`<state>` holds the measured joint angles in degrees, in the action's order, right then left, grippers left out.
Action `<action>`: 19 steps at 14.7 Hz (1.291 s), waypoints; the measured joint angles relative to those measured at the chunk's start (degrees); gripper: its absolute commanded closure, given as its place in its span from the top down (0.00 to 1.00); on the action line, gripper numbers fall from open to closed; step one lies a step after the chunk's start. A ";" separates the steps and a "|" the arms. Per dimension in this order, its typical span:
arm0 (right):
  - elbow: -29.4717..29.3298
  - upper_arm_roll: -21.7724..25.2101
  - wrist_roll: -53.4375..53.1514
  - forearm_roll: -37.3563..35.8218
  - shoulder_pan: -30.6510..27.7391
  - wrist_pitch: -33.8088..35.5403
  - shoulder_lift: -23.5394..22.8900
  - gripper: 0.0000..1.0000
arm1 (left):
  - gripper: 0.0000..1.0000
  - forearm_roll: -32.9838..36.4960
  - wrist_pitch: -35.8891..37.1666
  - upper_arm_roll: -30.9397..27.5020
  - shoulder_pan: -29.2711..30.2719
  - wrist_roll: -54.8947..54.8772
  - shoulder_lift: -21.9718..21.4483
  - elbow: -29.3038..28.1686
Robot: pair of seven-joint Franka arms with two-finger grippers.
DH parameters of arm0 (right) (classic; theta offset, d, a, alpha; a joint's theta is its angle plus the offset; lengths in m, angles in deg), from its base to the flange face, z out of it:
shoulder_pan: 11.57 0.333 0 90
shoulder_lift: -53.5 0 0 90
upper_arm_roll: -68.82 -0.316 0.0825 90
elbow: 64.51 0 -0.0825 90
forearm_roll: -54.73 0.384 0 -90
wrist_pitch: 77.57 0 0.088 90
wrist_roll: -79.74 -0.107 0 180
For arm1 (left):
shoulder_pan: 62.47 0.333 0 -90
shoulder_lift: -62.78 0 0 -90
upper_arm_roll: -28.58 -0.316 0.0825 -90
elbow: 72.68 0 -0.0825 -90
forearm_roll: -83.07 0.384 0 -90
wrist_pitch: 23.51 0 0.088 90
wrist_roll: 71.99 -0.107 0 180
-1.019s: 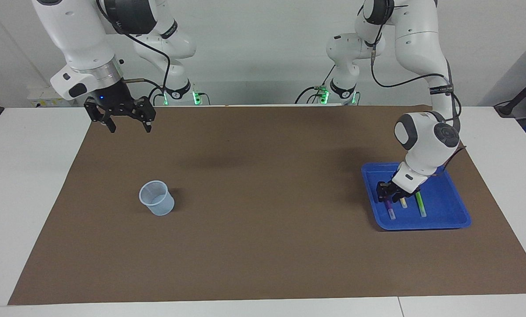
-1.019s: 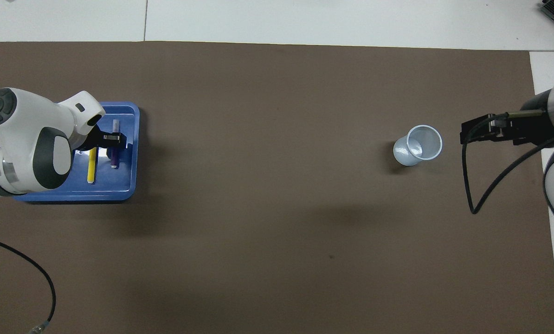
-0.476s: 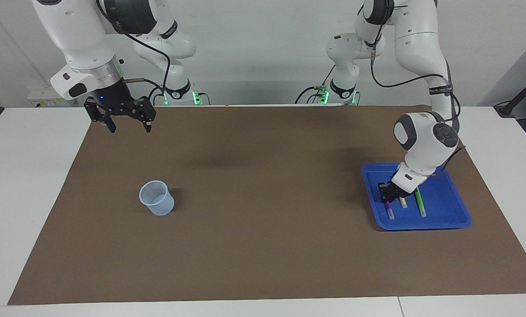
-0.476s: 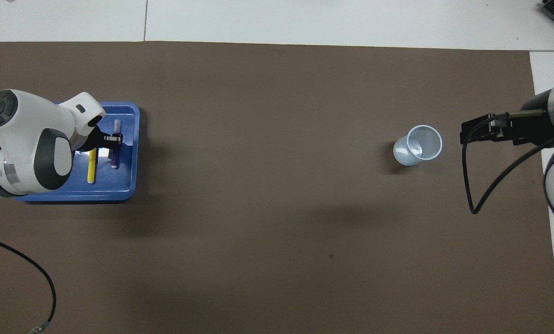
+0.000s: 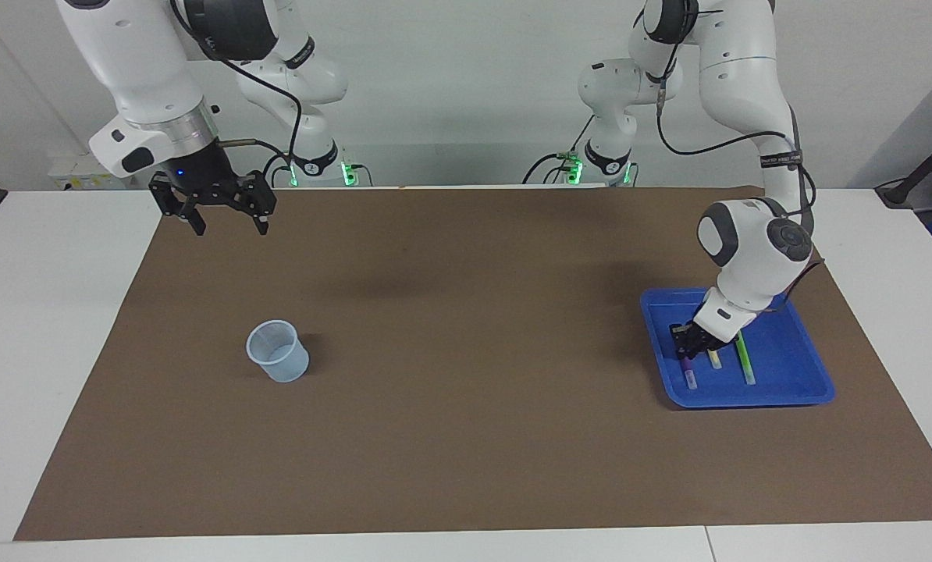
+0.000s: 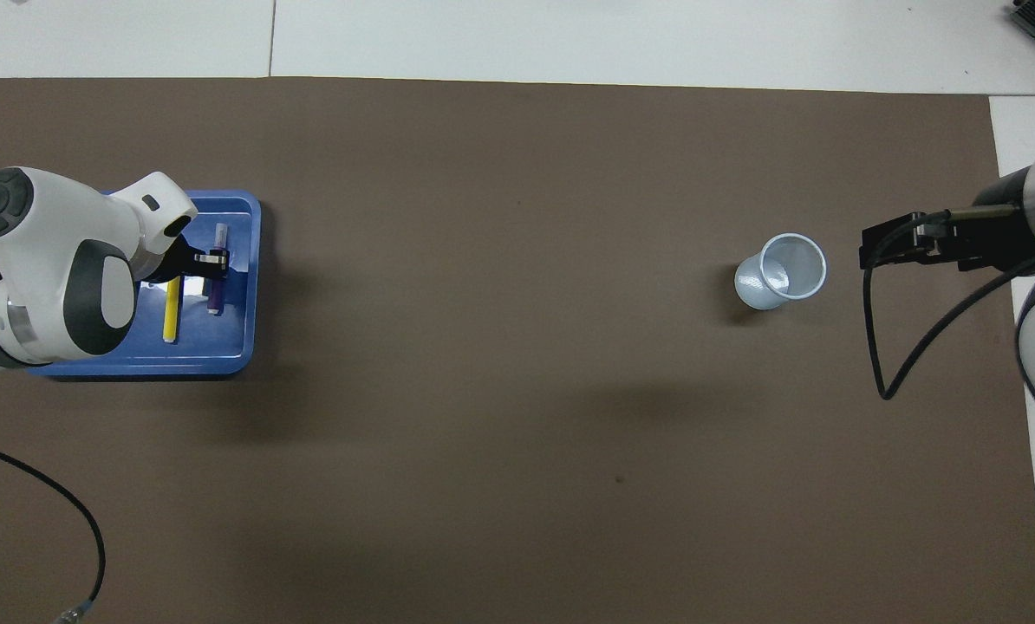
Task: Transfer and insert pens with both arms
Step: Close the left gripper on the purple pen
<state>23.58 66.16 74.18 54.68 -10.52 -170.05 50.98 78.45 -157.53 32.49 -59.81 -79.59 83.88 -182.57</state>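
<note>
Three pens lie side by side in a blue tray [image 5: 794,384] at the left arm's end of the table. My left gripper [image 5: 685,348] is down in the tray, shut on the purple pen [image 5: 691,375], which still rests on the tray floor. In the overhead view the left gripper [image 6: 214,260] grips the purple pen [image 6: 216,290] near its middle. Beside it lie the yellow pen [image 5: 715,360] and the green pen [image 5: 745,364]. The yellow pen [image 6: 171,312] also shows from overhead; the arm hides the green one there. My right gripper [image 5: 230,228] hangs open and holds nothing.
A pale translucent cup [image 5: 279,352] stands upright on the brown mat [image 5: 466,437] toward the right arm's end. In the overhead view the right gripper [image 6: 869,250] is beside the cup [image 6: 782,270]. The white bases of my two arms, with green lights, stand at the robots' edge.
The left gripper's fingers have closed in on the purple pen inside the tray. The right arm, the cup and the other pens have not moved.
</note>
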 measured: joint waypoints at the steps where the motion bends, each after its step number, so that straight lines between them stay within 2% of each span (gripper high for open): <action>1: 0.00 0.00 0.00 0.00 0.00 0.00 0.00 1.00 | 0.00 0.00 0.00 -0.01 0.00 0.00 0.00 0.00; 6: 0.01 0.00 0.00 0.01 0.00 0.00 0.00 1.00 | 0.00 -0.01 1.71 -0.44 0.09 0.00 -0.10 0.58; 12: 0.06 -0.01 0.00 0.02 0.00 0.00 0.00 1.00 | 0.00 -0.01 11.43 -0.94 0.61 -0.04 -3.15 6.25; 19: 0.09 -0.04 0.00 0.04 0.01 0.01 0.01 1.00 | 0.00 -0.08 14.30 -0.58 0.57 0.38 -4.69 6.96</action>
<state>23.67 66.13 74.18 54.73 -10.51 -170.03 50.98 78.38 -143.24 31.91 -59.24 -79.21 79.19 -175.62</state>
